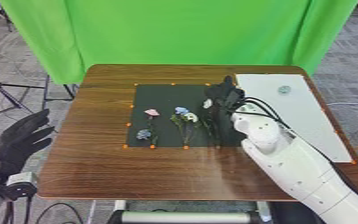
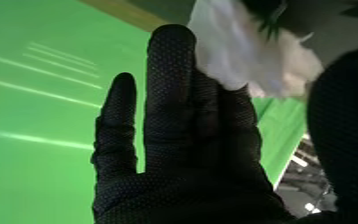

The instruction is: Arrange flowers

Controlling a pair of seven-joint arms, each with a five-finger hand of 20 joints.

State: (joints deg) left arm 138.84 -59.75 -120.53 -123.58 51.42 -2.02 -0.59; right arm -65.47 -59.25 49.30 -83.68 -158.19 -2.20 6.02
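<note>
From my station, head view: right hand [image 1: 223, 93] over the far right part of the dark mat, palm side toward a white flower [image 1: 207, 103]. In the right wrist view I read the right hand [image 2: 180, 197] as unclenched, fingers straight and thumb apart, the white bloom between them near the fingertips; whether the thumb bears on it I cannot tell. Petals broad, thin, soft-edged, cloth-like, creamy white with a faint pink cast; dark green spiky bits beside them. Glove a fine black mesh weave. Just left of that flower on the mat [image 1: 167, 92], a pale cream bloom [image 1: 190, 117] and a light blue one [image 1: 182, 110], heads close together, slender green stems running toward the near edge. Farther left, a pink ruffled head [image 1: 152, 112] with a blue cluster [image 1: 143, 134] nearer me. Mat matte, rectangular, orange dots along its edges. Right of it, a smooth white sheet [image 1: 304, 117] bearing a small rounded pale green item [image 1: 285, 89]. Brown wood-grain surface [image 1: 87, 165] under all. Left hand [image 1: 17, 142] off its left side, fingers extended, relaxed.
</note>
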